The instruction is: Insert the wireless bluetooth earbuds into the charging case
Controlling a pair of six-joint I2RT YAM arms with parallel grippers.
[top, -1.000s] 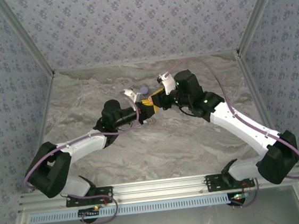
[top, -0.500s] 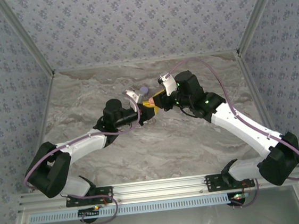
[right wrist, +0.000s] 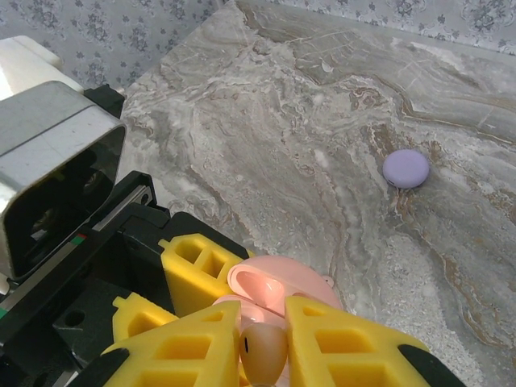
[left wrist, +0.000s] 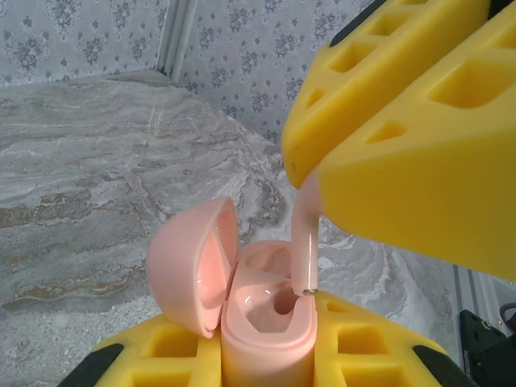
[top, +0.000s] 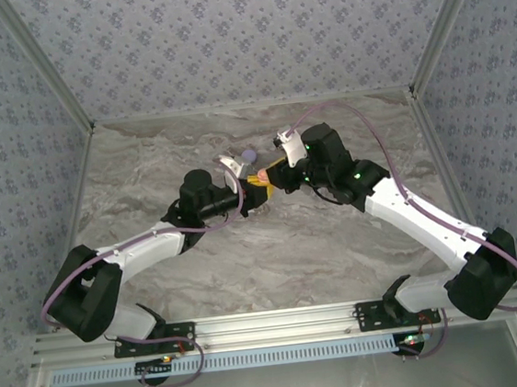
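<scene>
Edged nearer its partner, my right claw pinched one earbud, stem down to meet the socket. Just beneath, my left claw clamped the charging case upright, lid open to receive it. Beyond lay a purple disc.

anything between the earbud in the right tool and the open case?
Nothing visible. The earbud, pinched in the right tool, hangs stem-down over the open charging case in the left tool. The lid is swung aside; the stem tip is about at the rim of the socket.
</scene>
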